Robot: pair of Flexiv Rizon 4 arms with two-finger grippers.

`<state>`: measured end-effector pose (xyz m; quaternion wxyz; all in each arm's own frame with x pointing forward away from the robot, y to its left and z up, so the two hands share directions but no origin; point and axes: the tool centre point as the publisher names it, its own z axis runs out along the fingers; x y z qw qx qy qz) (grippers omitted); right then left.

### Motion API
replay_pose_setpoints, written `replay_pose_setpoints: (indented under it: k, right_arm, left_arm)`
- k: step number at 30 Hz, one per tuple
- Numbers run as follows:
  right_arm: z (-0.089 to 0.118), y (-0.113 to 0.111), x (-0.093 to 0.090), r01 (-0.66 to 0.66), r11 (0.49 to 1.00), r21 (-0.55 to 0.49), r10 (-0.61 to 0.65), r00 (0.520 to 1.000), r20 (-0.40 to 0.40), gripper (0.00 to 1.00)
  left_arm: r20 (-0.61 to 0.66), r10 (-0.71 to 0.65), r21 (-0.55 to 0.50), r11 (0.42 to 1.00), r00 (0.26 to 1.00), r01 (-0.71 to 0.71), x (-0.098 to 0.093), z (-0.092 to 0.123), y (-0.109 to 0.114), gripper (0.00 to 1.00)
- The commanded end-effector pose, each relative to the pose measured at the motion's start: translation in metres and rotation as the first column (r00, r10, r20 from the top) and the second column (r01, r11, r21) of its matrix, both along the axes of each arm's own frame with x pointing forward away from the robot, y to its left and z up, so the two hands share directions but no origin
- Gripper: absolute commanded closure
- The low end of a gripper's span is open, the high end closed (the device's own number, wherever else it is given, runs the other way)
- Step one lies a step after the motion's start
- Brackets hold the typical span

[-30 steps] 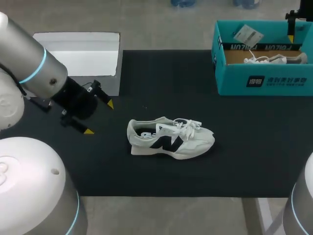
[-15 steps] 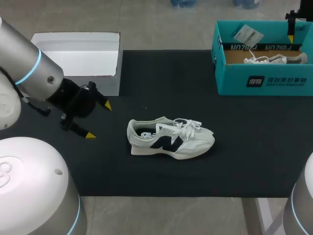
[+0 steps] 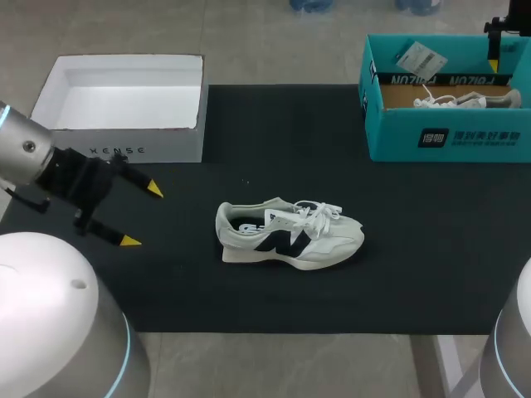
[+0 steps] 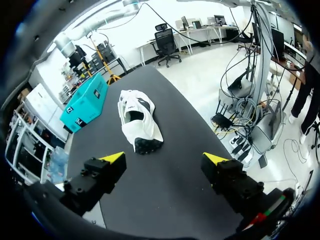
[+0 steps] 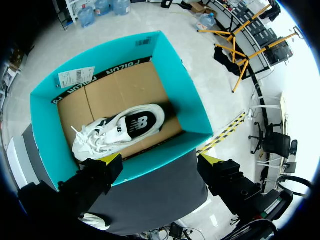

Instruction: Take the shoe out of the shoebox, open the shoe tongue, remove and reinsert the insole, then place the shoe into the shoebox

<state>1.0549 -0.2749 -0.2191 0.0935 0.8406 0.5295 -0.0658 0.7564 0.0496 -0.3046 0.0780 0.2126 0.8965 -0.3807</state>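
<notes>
Shoe [image 3: 289, 235], white with a dark side logo and loose white laces: lies on the black mat [image 3: 249, 124] near the table's middle, outside any box, heel toward my left arm, toe toward the right; seen ahead of the left gripper in the left wrist view [image 4: 137, 122], well apart from it

Shoebox [image 3: 448, 137], teal, open-topped, at the table's far right corner: holds a second white shoe [image 5: 117, 127] lying on a brown cardboard floor, and a white paper tag [image 5: 76, 77] against the inner wall

White box [image 3: 124, 149], open-topped, at the far left edge of the mat

Left gripper [image 3: 143, 215]: well above the mat's left side, near the white box, fingers spread wide, gripping nothing

Right gripper [image 5: 160, 160]: above the shoebox, fingers spread wide, gripping nothing
</notes>
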Motion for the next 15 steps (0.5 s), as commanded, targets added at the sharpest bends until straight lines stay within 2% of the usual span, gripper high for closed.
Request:
replay_pose_setpoints:
  k: [1, 6, 15]
  right_arm:
    - [0.0, 0.0, 0.0, 0.001, 1.0, 0.0, -0.001, 1.0, 0.0, 0.0]
    - [0.0, 0.0, 0.0, 0.001, 1.0, 0.0, -0.001, 1.0, 0.0, 0.0]
    - [0.0, 0.0, 0.0, 0.001, 1.0, 0.0, -0.001, 1.0, 0.0, 0.0]
  left_arm:
    - [-0.058, -0.008, -0.07, 0.998, 0.998, 0.004, 0.015, -0.01, 0.0, 0.0]
    - [-0.11, 0.01, -0.127, 0.992, 0.994, -0.024, 0.021, -0.02, 0.006, 0.0]
    - [-0.198, 0.021, -0.231, 0.971, 0.98, -0.068, 0.025, -0.052, 0.017, 0.0]
